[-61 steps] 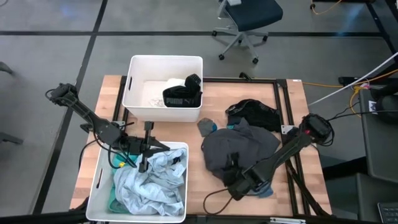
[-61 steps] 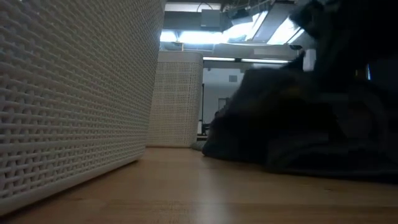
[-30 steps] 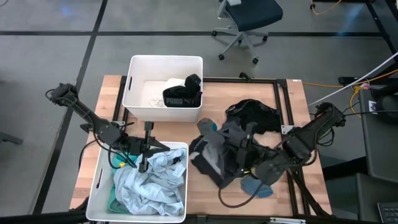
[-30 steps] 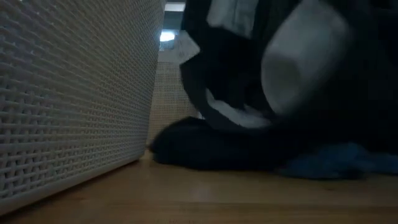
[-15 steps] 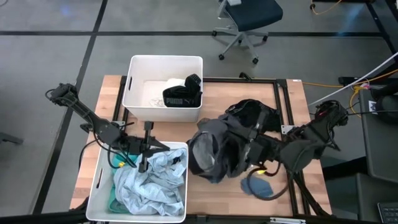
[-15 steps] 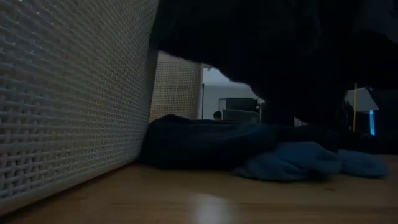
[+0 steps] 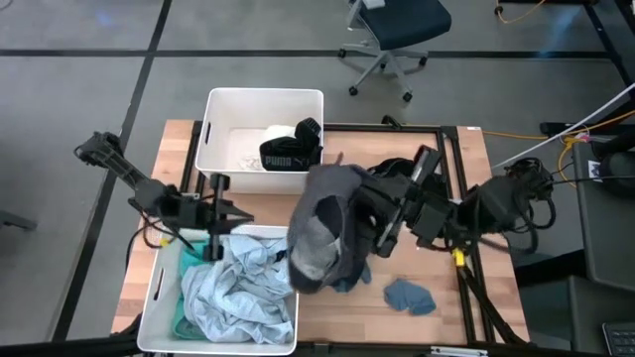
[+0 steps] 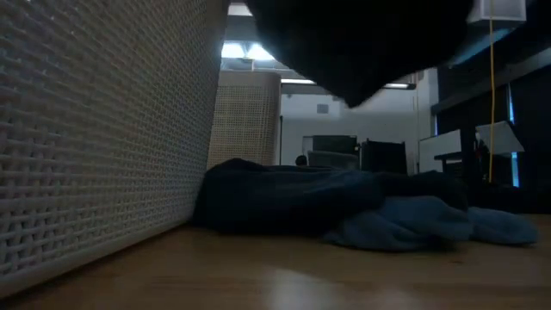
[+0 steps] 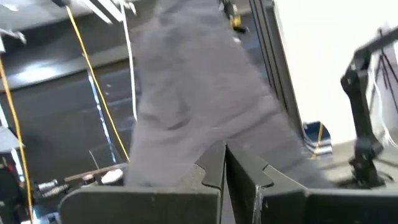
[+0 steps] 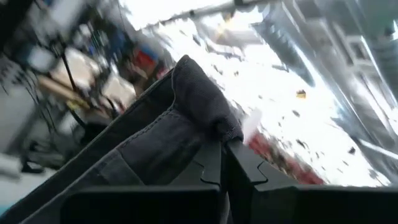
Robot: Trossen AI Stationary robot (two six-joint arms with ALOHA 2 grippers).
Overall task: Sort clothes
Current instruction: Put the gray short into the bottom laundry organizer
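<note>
My right gripper [image 7: 365, 206] is shut on a dark grey garment [image 7: 322, 233], held up over the table to the right of the near white bin. The garment's lower end also shows at the top of the low view [image 8: 362, 43]. My left gripper [image 7: 238, 212] is shut and empty above the far rim of the near bin [image 7: 159, 288], which holds pale blue, white and teal clothes [image 7: 238, 293]. The far bin [image 7: 213, 149] holds a black PUMA garment [image 7: 291, 154] and a white one. A small blue garment [image 7: 409, 296] and a black one [image 7: 402, 171] lie on the table. My right gripper pinches a thick folded edge of the grey garment [image 10: 208, 118] between its two fingers. It comes roughly level from the table's right side. The garment hangs slack below the fingers, lifted clear of the table.
The two white bins stand along the table's left half, and the near bin's perforated wall [image 8: 103, 129] fills the left of the low view. A dark garment [image 8: 284, 202] and a blue one [image 8: 405, 226] lie on the wood. An office chair [image 7: 397, 30] stands beyond the far edge.
My right gripper has gone up with the grey garment. The garment has come off the pile on the right, lifted clear, and now hangs beside the near bin. The small blue garment stays uncovered on the table. My left gripper has shifted toward the far edge.
</note>
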